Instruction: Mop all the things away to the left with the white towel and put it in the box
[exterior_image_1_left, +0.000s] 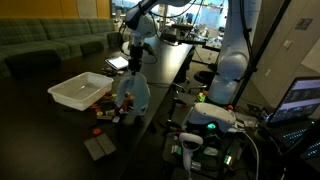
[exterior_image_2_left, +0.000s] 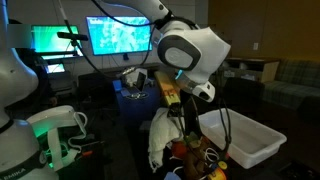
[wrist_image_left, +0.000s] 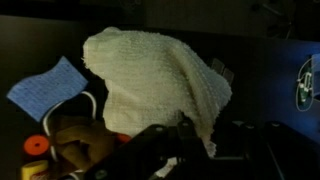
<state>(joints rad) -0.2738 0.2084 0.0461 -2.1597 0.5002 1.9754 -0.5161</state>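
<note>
Now claw (exterior_image_1_left: 132, 75) grips white towel (exterior_image_1_left: 135, 97), towel hangs down over table (exterior_image_1_left: 55, 135). White box (exterior_image_1_left: 80, 90) sits near, at towel's 9 o'clock. Small things (exterior_image_1_left: 103, 113) lie at towel's 7 o'clock.

- In an exterior view the box (exterior_image_1_left: 80, 92) sits on the table (exterior_image_1_left: 40, 125), with the towel (exterior_image_1_left: 131, 95) just right of it
- The small items (exterior_image_1_left: 104, 111) lie between box and towel, nearer the camera
- A flat pad (exterior_image_1_left: 98, 147) lies further forward on the table, apart from them
- In the wrist view a cloth (wrist_image_left: 48, 88) lies left of the towel
- A couch (exterior_image_1_left: 50, 40) stands behind the table
</note>
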